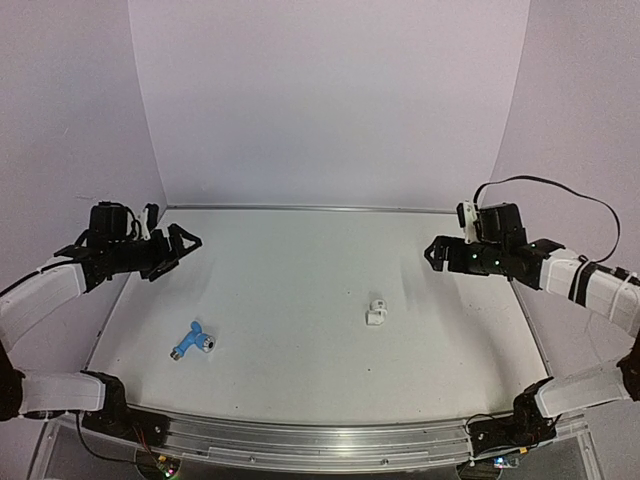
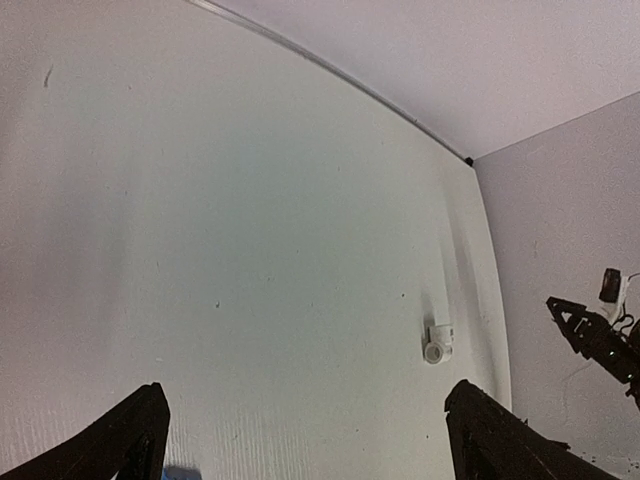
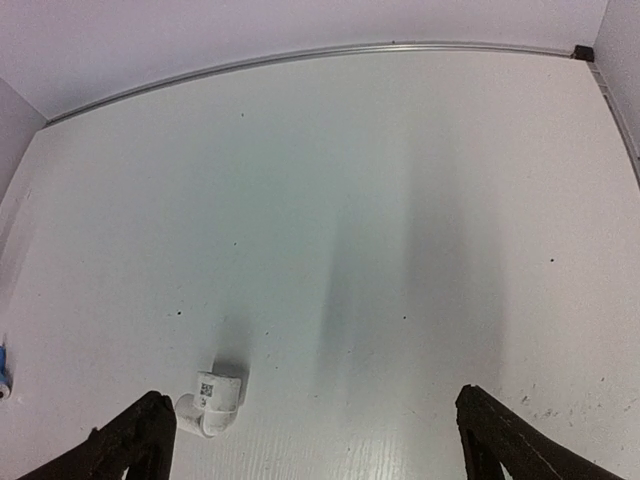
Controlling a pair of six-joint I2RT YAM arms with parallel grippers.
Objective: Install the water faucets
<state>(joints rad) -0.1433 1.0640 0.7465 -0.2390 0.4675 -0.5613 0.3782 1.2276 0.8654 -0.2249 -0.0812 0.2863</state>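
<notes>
The light-blue faucet [image 1: 193, 341] lies on the white table at the front left, its silvery knob toward the right. A sliver of it shows at the bottom edge of the left wrist view [image 2: 180, 472] and at the left edge of the right wrist view [image 3: 3, 370]. A small white elbow fitting [image 1: 377, 311] lies right of centre; it also shows in the left wrist view [image 2: 438, 342] and the right wrist view [image 3: 212, 402]. My left gripper [image 1: 180, 250] hovers open and empty at the left, behind the faucet. My right gripper [image 1: 435, 255] hovers open and empty at the right, behind the fitting.
The white table [image 1: 300, 260] is bounded by a metal rail at the back [image 1: 320, 208] and flat white walls. The right arm's black cable [image 1: 545, 183] loops above its wrist. The right gripper shows at the edge of the left wrist view [image 2: 590, 335].
</notes>
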